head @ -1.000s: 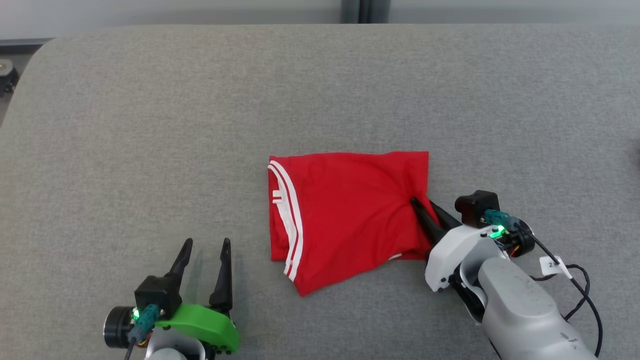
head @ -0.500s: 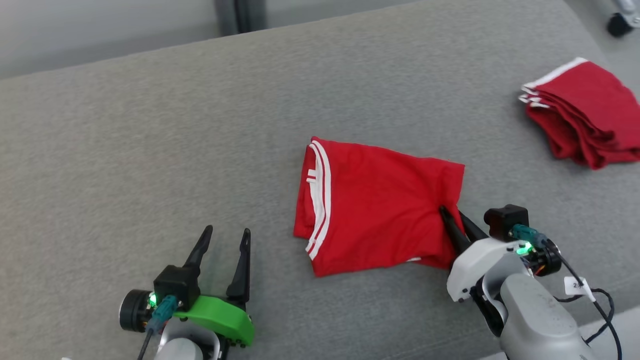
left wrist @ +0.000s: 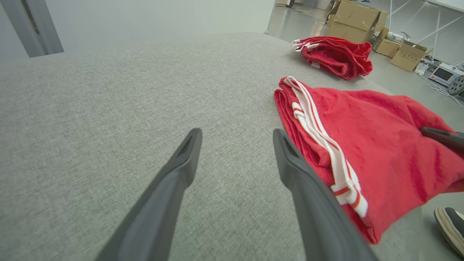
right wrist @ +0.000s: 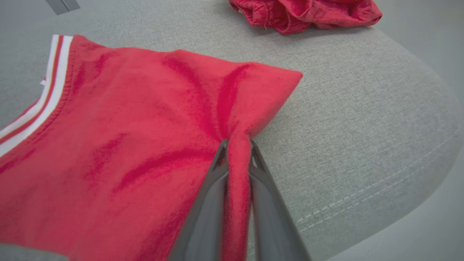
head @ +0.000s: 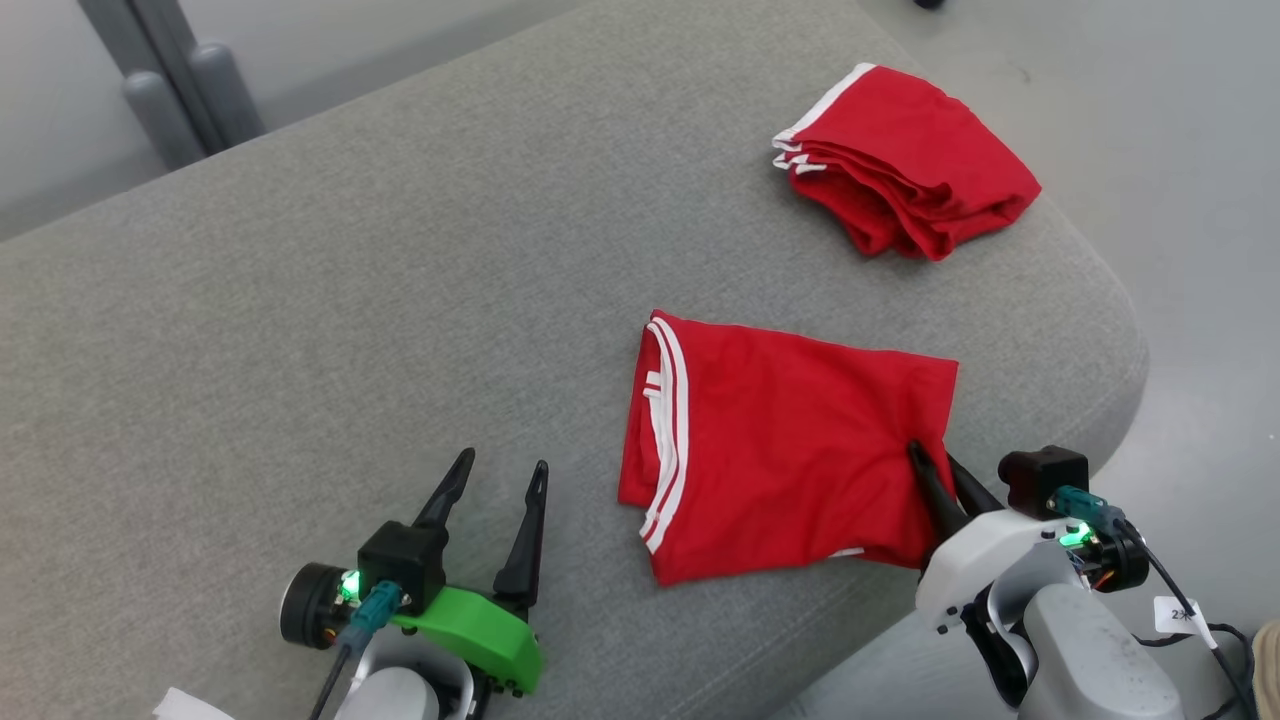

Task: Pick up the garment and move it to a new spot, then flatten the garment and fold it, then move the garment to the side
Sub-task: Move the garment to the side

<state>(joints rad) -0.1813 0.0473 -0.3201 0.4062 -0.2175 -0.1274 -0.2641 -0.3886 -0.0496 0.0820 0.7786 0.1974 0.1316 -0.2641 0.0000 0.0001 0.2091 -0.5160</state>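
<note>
The garment, a folded red soft-knit jersey with white-striped trim, lies flat on the grey woven surface. The right claw is clamped on a bunched ridge of its edge. The left claw gapes empty, with the trim to its right.

We see the garment at the frame's middle, red with white stripes along its left edge. The cloth pile at the upper right is red with white edges, and the cushion is plain grey.
</note>
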